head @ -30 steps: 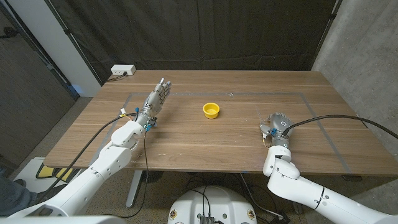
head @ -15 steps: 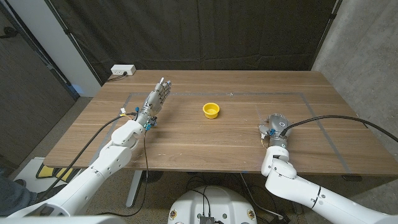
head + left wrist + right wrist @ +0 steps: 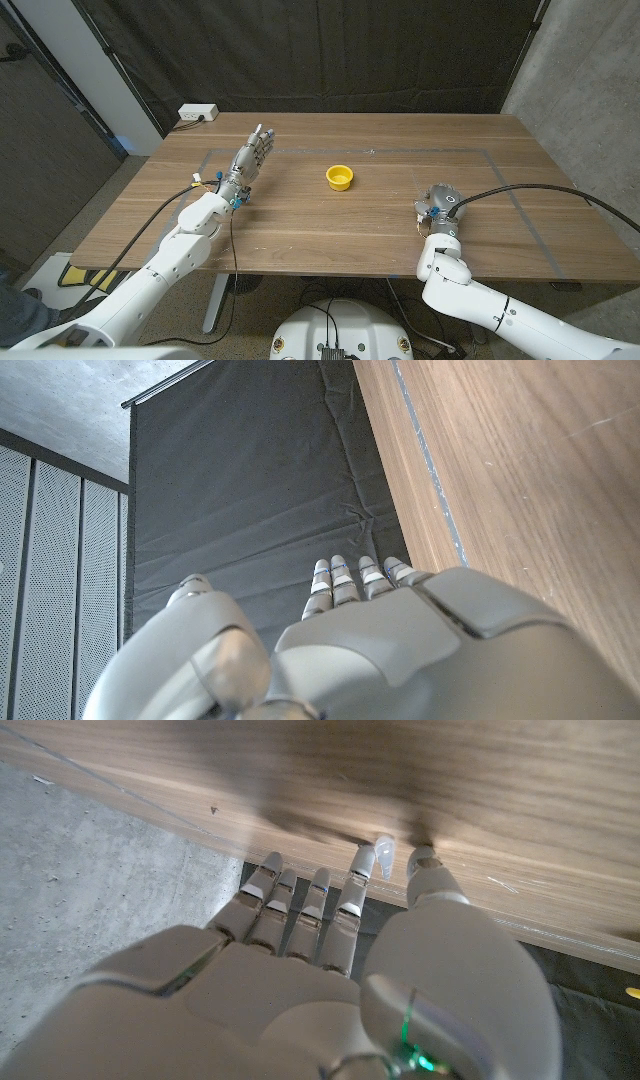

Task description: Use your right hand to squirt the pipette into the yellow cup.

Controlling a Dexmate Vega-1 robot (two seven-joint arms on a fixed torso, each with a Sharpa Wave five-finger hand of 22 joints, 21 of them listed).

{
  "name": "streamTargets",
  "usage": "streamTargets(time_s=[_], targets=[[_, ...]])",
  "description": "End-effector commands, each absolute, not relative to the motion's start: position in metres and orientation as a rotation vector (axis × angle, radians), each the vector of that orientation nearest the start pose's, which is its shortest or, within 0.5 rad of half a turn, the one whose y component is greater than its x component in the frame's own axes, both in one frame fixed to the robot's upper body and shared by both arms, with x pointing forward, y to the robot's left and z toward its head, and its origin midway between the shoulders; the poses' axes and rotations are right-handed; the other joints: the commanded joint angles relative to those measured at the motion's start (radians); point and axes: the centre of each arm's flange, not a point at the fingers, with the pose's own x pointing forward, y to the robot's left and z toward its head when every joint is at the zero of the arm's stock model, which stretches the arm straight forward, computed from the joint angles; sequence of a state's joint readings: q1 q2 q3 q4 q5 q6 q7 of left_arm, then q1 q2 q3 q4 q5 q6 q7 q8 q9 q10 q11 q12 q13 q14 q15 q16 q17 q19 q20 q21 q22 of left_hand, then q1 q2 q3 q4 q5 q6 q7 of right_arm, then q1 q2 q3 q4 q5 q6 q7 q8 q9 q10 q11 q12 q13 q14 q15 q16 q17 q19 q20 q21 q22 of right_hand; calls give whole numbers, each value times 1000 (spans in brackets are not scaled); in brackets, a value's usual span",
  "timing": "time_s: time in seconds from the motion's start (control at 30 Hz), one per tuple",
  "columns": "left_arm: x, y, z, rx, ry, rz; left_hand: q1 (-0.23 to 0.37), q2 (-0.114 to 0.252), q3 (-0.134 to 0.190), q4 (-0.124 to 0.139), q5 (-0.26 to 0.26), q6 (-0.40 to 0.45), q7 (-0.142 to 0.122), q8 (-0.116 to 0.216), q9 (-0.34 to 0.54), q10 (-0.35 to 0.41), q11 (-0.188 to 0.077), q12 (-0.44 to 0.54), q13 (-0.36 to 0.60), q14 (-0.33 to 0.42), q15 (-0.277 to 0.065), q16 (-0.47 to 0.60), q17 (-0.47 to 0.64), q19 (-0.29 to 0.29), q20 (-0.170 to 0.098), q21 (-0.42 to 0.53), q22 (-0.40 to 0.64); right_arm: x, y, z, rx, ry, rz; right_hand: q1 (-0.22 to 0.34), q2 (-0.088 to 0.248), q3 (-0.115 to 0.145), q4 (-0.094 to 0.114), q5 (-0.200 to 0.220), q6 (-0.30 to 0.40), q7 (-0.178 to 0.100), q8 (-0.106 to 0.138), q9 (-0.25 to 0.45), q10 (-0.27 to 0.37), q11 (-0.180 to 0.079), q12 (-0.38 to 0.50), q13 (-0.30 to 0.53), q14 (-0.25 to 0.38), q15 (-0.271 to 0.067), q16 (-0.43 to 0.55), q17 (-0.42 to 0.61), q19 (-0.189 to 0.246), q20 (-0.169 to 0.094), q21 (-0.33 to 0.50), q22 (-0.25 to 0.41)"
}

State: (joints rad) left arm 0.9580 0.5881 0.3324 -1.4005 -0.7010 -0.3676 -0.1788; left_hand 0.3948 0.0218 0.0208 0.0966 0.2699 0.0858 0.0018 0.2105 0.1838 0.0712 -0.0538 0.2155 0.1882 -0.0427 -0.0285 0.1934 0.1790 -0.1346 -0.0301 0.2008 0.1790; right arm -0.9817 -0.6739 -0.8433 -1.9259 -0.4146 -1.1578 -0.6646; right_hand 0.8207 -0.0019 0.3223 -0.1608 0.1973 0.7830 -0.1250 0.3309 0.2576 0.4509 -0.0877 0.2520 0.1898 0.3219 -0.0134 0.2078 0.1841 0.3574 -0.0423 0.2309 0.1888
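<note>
The yellow cup (image 3: 340,177) stands upright near the table's middle. My right hand (image 3: 439,202) is at the right of the table, well apart from the cup, bent down with its fingertips (image 3: 362,861) on the wood. The pipette's clear bulb (image 3: 384,851) sits between the thumb and a finger, which have not yet closed on it. My left hand (image 3: 249,160) is at the table's left, fingers stretched out and together, holding nothing; its palm side also shows in the left wrist view.
A white power strip (image 3: 198,113) lies at the far left corner of the wooden table (image 3: 330,225). Grey tape lines (image 3: 430,152) mark a rectangle on the top. A black curtain hangs behind the table, and a concrete wall stands at the right.
My right hand and forearm have edged slightly left over the pipette. The left hand and the cup have stayed put.
</note>
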Motion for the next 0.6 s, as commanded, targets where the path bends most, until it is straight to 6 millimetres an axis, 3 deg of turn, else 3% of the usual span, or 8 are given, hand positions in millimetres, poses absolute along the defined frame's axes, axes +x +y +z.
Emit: streamTargets(time_s=[0.03, 0.4, 0.6], targets=[[619, 299, -43, -8, -645, -355, 1, 8, -4, 3, -3, 9, 2, -1, 5, 8, -5, -1, 3, 6, -1, -1, 3, -9, -9, 0, 5, 546, -233, -138, -1281, -157, -681, 18, 3, 0, 8, -4, 35, 1, 18, 8, 34, -7, 16, 1, 28, -3, 9, 6, 24, -4, 8, 2], [621, 296, -43, -9, -637, -359, 1, 10, -6, 3, -5, 11, 1, -1, 5, 7, -4, -2, 3, 8, -1, -2, 3, -13, -2, -1, 5, 547, -236, -136, -1272, -169, -687, 36, 28, -11, 16, -8, 126, 0, 64, 22, 129, -35, 41, -1, 116, -36, 30, 12, 90, -18, 29, 5], [620, 295, -45, -8, -636, -358, 2, 11, -7, 3, -5, 12, 0, -2, 5, 9, -5, -2, 3, 11, -1, -1, 3, -14, 0, 0, 5, 549, -237, -136, -1275, -173, -687, 54, 34, -10, 10, -9, 144, -1, 71, 23, 146, -38, 44, -1, 129, -43, 30, 12, 103, -23, 33, 5]])
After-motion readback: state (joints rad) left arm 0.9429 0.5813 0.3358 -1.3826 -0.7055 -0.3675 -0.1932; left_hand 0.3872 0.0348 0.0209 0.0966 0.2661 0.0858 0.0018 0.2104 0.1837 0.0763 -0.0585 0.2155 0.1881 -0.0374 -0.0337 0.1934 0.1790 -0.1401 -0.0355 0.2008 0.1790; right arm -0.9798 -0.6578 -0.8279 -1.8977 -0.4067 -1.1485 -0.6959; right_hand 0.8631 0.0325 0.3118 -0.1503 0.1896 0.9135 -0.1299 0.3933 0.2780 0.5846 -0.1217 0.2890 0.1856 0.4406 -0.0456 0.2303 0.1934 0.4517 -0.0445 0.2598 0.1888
